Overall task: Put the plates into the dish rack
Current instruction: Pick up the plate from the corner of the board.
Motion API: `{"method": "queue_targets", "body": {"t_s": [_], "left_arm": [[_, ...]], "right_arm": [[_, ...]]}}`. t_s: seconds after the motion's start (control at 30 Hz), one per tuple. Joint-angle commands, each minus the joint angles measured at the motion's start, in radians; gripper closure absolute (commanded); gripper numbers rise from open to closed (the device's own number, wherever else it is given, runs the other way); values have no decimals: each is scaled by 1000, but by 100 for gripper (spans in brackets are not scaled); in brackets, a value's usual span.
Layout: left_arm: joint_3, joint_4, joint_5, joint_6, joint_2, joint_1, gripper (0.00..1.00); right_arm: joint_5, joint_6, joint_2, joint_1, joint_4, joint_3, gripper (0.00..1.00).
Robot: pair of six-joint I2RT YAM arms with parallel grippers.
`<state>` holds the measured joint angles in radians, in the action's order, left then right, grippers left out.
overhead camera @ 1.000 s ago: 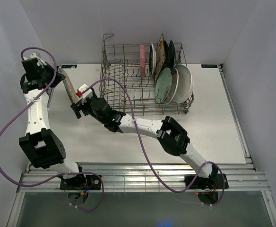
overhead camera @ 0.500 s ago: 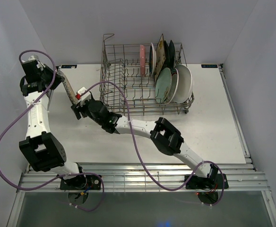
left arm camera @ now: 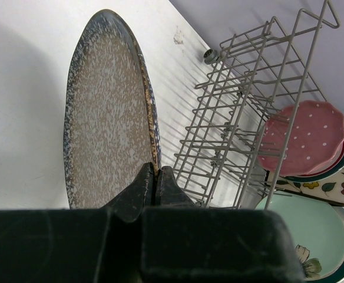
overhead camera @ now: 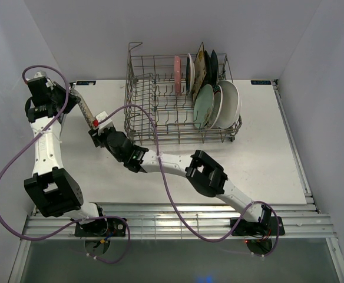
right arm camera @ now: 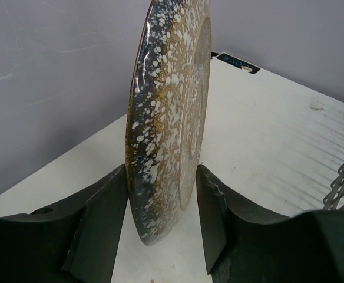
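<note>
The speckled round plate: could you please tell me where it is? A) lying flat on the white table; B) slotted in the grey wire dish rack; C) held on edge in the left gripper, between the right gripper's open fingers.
C: the left gripper is shut on the rim of the speckled round plate, the right gripper straddles it, and it is outside the grey wire dish rack.

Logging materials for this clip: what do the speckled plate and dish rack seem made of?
The speckled plate: likely glazed ceramic; glossy highlights over mottled dark and gold speckle. The dish rack: grey metal wire, dull finish, possibly coated; thin rods joined in a grid.
</note>
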<state>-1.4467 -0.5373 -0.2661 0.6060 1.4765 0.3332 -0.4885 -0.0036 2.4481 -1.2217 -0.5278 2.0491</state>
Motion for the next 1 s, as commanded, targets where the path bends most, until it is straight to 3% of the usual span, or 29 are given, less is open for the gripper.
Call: {"method": "queue_targets", "body": {"t_s": [0.0,0.4,0.9,0.97], "left_arm": [[-7,73,-53,38,-84,4,100],[9,76,-79,49,-105,3,100],[5,89,-140,17,-122,1,100],[5,95,-168,5,-123,1,100]], "right_arm": [[-99,-26,25,-13,-83,19,46],[-173,-33,71,-24,-113,26,53],[-239,-74,48,-35,-205,-32,92],[-255,-88,45,-39,-224,-33,92]]}}
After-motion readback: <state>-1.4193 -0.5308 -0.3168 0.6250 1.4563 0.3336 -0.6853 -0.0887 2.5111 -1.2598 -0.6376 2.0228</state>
